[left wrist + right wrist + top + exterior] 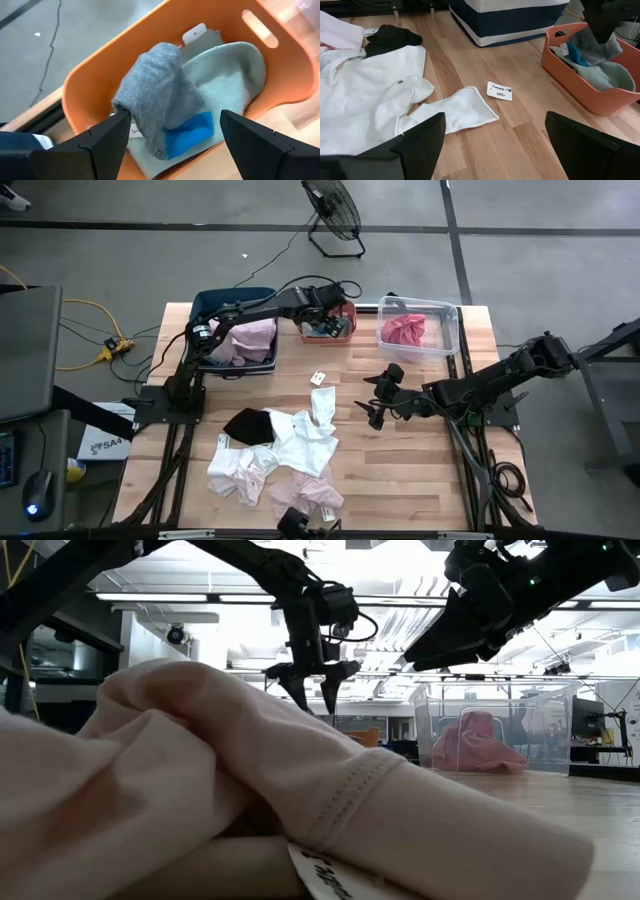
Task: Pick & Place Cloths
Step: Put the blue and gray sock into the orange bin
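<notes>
Cloths lie in two groups on the wooden table (400, 470): a loose heap toward 7 o'clock, and sorted pieces in bins along the 12 o'clock edge

Going left to right, the blue bin (236, 340) at 11 o'clock holds pale pink fabric. Below it, the heap (285, 455) mixes a black piece (248, 425), white garments (365, 95) and pale pink ones, with a white sock (457, 110) trailing off its right side beside a small handwritten tag (499, 91). Next comes the orange bin (100, 70), with a grey sock (160, 95) with a bright blue toe lying over a sage green piece (230, 75). The left gripper (172, 132) hangs over this bin with its jaws wide apart, holding nothing. At 1 o'clock the clear bin (440, 315) holds a crumpled deep pink cloth (405, 330). The right gripper (378, 398) hovers at mid-table, just right of the heap, jaws fully apart and empty

All of it looks light, limp and easily snagged, so each piece should drape and stretch when lifted. I'd pinch a raised fold or bunched ridge, not a flat edge. The white sock, trailing out from the heap, is probably the easiest to take alone; pieces in the heap overlap and may drag neighbours up with them
</notes>
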`<control>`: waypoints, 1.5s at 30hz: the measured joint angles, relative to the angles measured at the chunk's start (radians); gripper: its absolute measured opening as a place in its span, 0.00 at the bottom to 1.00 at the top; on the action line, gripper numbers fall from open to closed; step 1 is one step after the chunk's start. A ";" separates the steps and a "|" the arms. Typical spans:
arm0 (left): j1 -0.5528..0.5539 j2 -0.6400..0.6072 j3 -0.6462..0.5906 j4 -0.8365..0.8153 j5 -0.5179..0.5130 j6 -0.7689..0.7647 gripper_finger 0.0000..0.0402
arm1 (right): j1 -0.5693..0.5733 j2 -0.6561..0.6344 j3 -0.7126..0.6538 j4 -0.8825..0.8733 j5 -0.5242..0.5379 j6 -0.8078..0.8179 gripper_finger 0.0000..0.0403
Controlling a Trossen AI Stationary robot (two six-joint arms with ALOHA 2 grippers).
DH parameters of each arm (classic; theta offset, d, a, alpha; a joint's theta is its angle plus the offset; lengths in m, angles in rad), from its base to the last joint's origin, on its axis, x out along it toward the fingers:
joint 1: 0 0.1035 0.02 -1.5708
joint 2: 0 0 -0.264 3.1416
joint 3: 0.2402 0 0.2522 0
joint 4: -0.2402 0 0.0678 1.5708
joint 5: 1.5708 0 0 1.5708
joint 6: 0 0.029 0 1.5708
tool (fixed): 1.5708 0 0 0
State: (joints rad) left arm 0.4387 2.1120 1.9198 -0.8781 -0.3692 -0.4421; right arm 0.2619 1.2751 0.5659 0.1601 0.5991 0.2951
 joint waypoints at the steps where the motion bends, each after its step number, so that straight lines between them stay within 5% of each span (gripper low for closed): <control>1: 0.000 0.000 0.000 0.000 -0.006 0.007 0.75 | 0.000 0.000 0.000 0.000 0.000 0.000 0.83; 11: 0.000 0.000 0.000 -0.122 -0.164 0.018 0.75 | 0.000 0.000 0.000 0.000 0.000 -0.001 0.83; 19: -0.012 0.000 0.000 0.000 -0.152 0.079 0.72 | 0.000 0.000 0.000 0.000 0.000 0.000 0.83; 25: -0.014 0.000 0.000 0.088 -0.189 0.094 0.52 | 0.000 0.000 0.000 -0.001 0.000 0.000 0.83; 33: -0.014 0.028 -0.001 0.099 -0.227 0.044 0.05 | 0.000 0.000 0.000 -0.001 0.000 0.000 0.83; 45: 0.010 0.116 -0.005 0.099 -0.085 0.019 0.01 | 0.000 0.000 0.000 -0.037 0.000 0.001 0.83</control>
State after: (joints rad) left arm 0.4482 2.2280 1.9144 -0.7789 -0.4538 -0.4235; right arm 0.2619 1.2755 0.5655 0.1233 0.5988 0.2956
